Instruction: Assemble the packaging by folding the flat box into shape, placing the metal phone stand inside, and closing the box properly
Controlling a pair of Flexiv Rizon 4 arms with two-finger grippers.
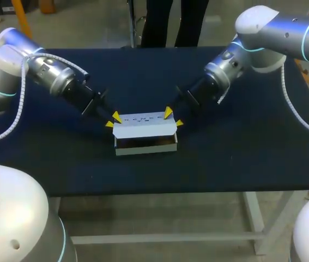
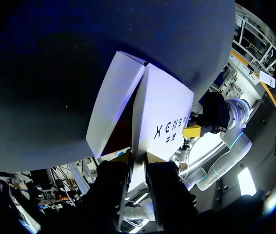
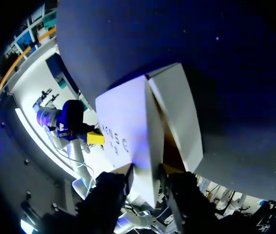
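The box (image 1: 145, 143) sits at centre frame on the table (image 1: 241, 153), its lid flap (image 1: 143, 124) pinched at opposite ends by the left gripper (image 1: 112, 120) and right gripper (image 1: 173, 117). The closing step appears in hand, and the dark interior hides any stand. Next, both arms should lower the flap together and tuck its edge.

Box (image 1: 145, 143) interior: dark slot under raised lid (image 1: 143, 124); contents not discernible in any view. Box back wall, 12 o'clock side: hidden behind lid. Lid print: too small to read in head view. Left gripper (image 1: 113, 120), at 9 o'clock end of lid: lid edge between its fingers. Right gripper (image 1: 174, 117), at 3 o'clock end: same. Wrist views: each gripper body in shadow, detail lost; box end nearest it covered. Left arm (image 1: 12, 65) cut off at 9 o'clock edge, right arm (image 1: 285, 33) at 2 o'clock corner.
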